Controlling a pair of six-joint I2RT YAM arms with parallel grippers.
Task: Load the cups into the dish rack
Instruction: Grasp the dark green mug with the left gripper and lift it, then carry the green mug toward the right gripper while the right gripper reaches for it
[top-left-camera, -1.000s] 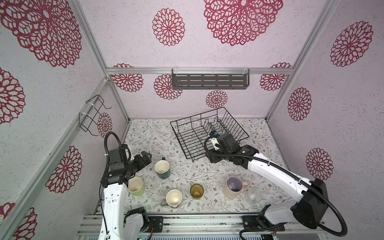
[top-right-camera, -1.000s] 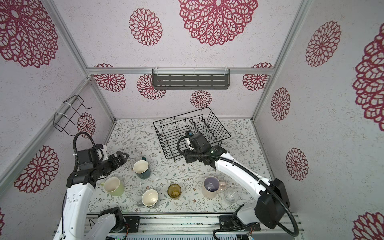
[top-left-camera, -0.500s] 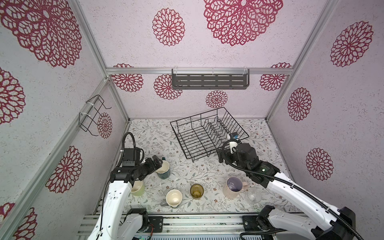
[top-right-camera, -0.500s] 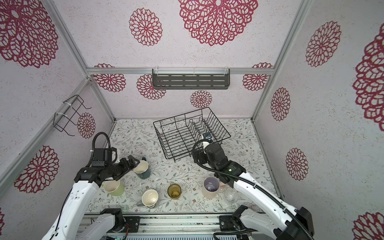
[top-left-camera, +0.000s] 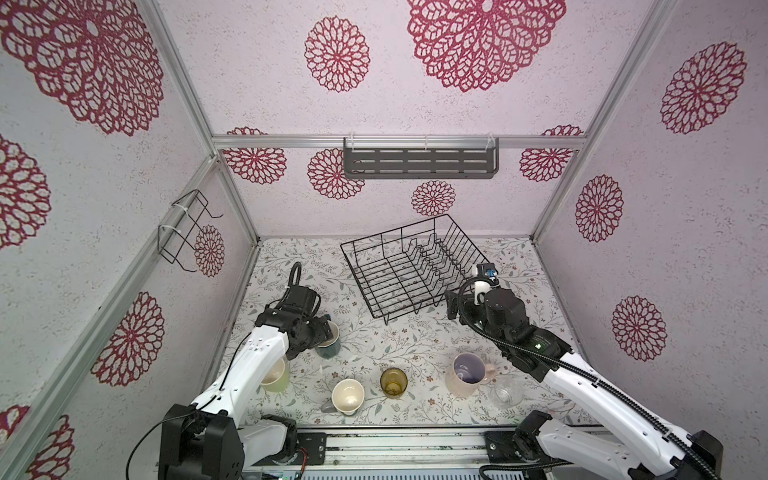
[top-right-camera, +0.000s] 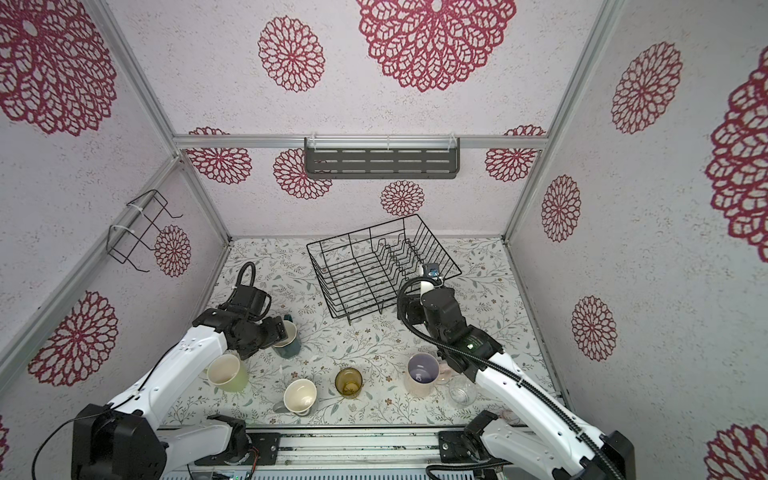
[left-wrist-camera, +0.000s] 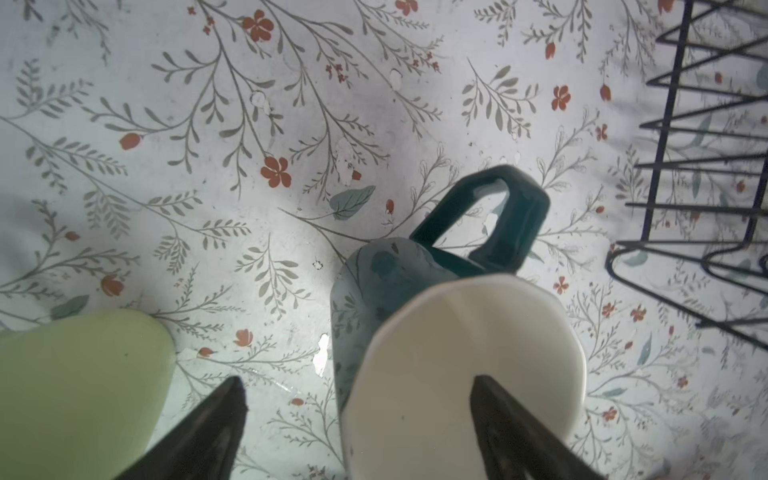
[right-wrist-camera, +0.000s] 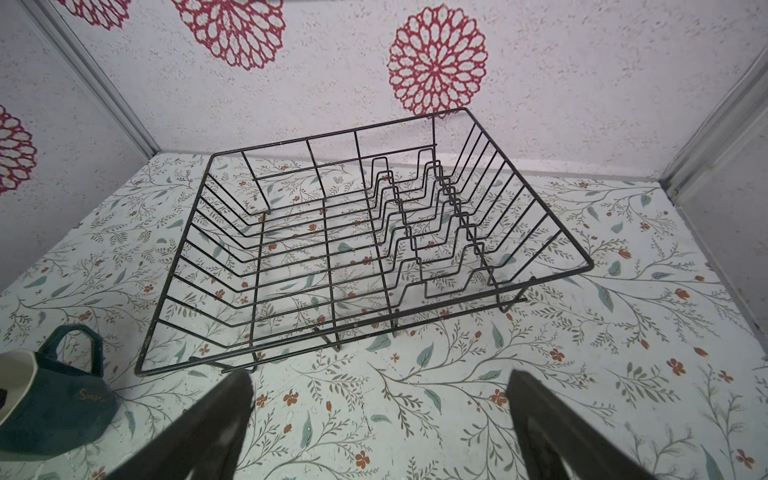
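Jaws of the left gripper (left-wrist-camera: 356, 379) stand spread astride the wall of the dark teal mug (left-wrist-camera: 436, 332). One finger (left-wrist-camera: 511, 436) hangs over the cream interior. Its partner (left-wrist-camera: 203, 440) waits outside with bare desk (top-left-camera: 415, 345) showing between it and the wall, so no pinch is made yet.

In a top view the dark teal mug (top-left-camera: 330, 351) stands upright, mouth up and long axis vertical. Its handle is at the mug's 12 o'clock and the jaws enter at about 9 o'clock, clear of the handle. The dish rack (top-left-camera: 405, 272) is empty and lies between 1 and 2 o'clock from this mug, well apart. The coming move is therefore judged to be a squeeze on the rim, a lift, then a carry along that bearing.

The right gripper (right-wrist-camera: 380, 376) has its jaws wide, with only desk between them. It faces the rack's near edge and holds nothing. The left arm is plainly the nearer one to this mug.

All the other cups are on the desk. The pale yellow-green mug (top-left-camera: 276, 376) is at 7 o'clock of the teal one. The light grey mug (top-left-camera: 348, 397), amber glass tumbler (top-left-camera: 393, 382), large pink mug (top-left-camera: 467, 374) and small clear glass (top-left-camera: 508, 390) run in a row toward 4 o'clock.
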